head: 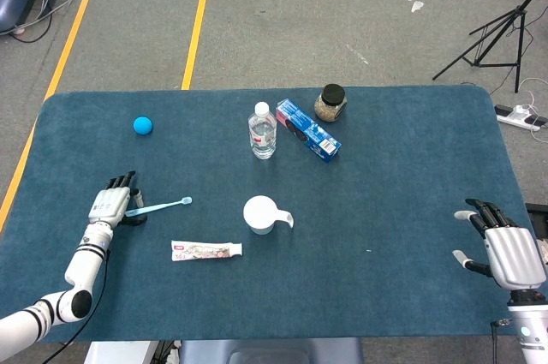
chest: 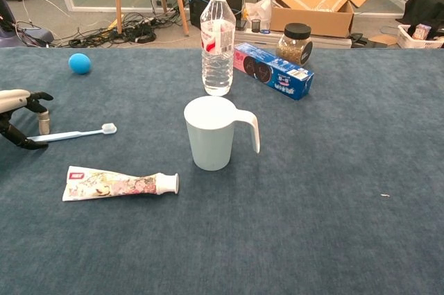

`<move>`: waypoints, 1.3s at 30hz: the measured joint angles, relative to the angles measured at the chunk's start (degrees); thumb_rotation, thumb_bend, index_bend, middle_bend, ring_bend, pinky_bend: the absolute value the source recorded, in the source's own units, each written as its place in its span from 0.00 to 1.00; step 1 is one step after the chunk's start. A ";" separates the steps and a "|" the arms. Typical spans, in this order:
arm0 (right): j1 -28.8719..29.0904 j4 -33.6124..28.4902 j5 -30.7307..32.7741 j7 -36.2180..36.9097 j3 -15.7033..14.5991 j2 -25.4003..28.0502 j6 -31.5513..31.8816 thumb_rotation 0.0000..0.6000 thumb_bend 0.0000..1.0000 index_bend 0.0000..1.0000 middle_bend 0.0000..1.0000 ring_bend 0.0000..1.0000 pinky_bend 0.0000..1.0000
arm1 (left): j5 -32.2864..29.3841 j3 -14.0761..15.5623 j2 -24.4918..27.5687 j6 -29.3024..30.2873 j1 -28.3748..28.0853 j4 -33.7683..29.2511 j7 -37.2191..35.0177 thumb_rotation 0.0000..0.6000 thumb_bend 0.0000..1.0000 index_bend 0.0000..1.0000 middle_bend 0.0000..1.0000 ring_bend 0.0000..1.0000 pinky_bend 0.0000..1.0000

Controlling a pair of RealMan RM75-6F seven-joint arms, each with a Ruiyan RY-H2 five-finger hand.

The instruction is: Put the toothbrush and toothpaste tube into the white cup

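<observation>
A blue felt-like cloth covers the table (head: 385, 167). At the left edge of the frame the left hand (head: 114, 204), white-backed with dark fingers, pinches the handle end of the brush (chest: 73, 133), a thin pale-blue plastic stick whose white bristle head points right and sits slightly raised off the cloth. Just below it, lower left of centre, the tube (chest: 119, 183) lies flat, a crimped, printed foil body with a white screw cap facing right. The cup (chest: 213, 132), smooth white plastic with a curved handle on its right, stands upright near the middle, apart from both. Behind it a clear ribbed water bottle (chest: 218, 39) with a white cap stands upright; to its right lie a long blue cardboard box (chest: 273, 71) and a black-lidded glass jar (chest: 293, 44). A round blue ball (chest: 80, 63) sits at upper left. At the lower right corner of the head view the right hand (head: 505, 248) rests with fingers spread, grasping nothing.
</observation>
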 measured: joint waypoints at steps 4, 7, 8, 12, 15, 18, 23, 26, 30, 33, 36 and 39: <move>0.00 0.00 -0.01 0.04 -0.01 0.01 0.00 1.00 0.10 0.35 0.22 0.19 0.45 | 0.15 -0.13 -0.17 0.35 0.05 0.13 0.20 1.00 0.25 0.53 0.00 0.00 0.00; -0.01 0.02 -0.05 0.03 -0.01 -0.01 0.04 1.00 0.10 0.35 0.22 0.19 0.45 | 0.30 -0.15 -0.06 0.58 0.12 -0.02 0.39 1.00 0.29 0.53 0.00 0.00 0.00; -0.02 0.01 -0.08 0.03 -0.03 -0.01 0.05 1.00 0.10 0.35 0.22 0.19 0.45 | 0.31 -0.16 -0.02 0.62 0.14 -0.07 0.45 1.00 0.31 0.53 0.00 0.00 0.00; -0.03 -0.01 -0.16 0.03 -0.05 -0.04 0.10 1.00 0.10 0.35 0.22 0.19 0.45 | 0.32 -0.15 0.27 0.71 0.26 -0.38 0.73 1.00 0.38 0.53 0.00 0.00 0.00; 0.00 0.01 -0.08 -0.17 -0.05 -0.07 -0.01 1.00 0.10 0.35 0.22 0.19 0.45 | 0.26 -0.10 0.46 0.42 0.27 -0.50 0.87 1.00 0.40 0.53 0.00 0.00 0.00; 0.02 0.00 -0.04 -0.27 -0.05 -0.10 -0.05 1.00 0.10 0.35 0.22 0.19 0.45 | 0.31 -0.04 0.58 0.19 0.25 -0.54 0.92 1.00 0.41 0.53 0.00 0.00 0.00; 0.01 0.01 0.00 -0.19 0.00 -0.09 0.00 1.00 0.10 0.35 0.22 0.19 0.45 | 0.96 0.36 0.76 -0.30 0.21 -0.31 0.96 1.00 0.43 0.52 0.00 0.00 0.00; 0.00 0.01 -0.10 -0.17 -0.05 -0.09 0.01 1.00 0.10 0.35 0.22 0.19 0.45 | 1.21 0.53 0.75 -0.55 0.18 -0.01 1.00 1.00 0.43 0.51 0.00 0.00 0.00; 0.00 0.02 -0.07 -0.12 -0.02 -0.07 0.05 1.00 0.10 0.35 0.22 0.19 0.45 | 1.71 0.51 0.81 -0.28 0.25 -0.15 0.70 1.00 0.44 0.52 0.00 0.00 0.00; 0.00 0.02 -0.14 -0.06 -0.03 -0.08 0.07 1.00 0.10 0.35 0.22 0.19 0.45 | 2.39 0.45 1.26 0.34 0.40 -0.83 0.41 1.00 0.45 0.53 0.00 0.00 0.00; 0.00 0.03 -0.17 -0.13 -0.06 -0.11 0.05 1.00 0.10 0.35 0.22 0.19 0.45 | 3.20 0.42 2.10 1.28 0.61 -2.13 0.29 1.00 0.46 0.54 0.00 0.00 0.00; 0.01 0.03 -0.22 -0.22 -0.08 -0.16 0.05 1.00 0.10 0.35 0.22 0.19 0.45 | 4.02 0.39 3.32 2.48 0.88 -4.02 0.39 1.00 0.46 0.55 0.00 0.00 0.00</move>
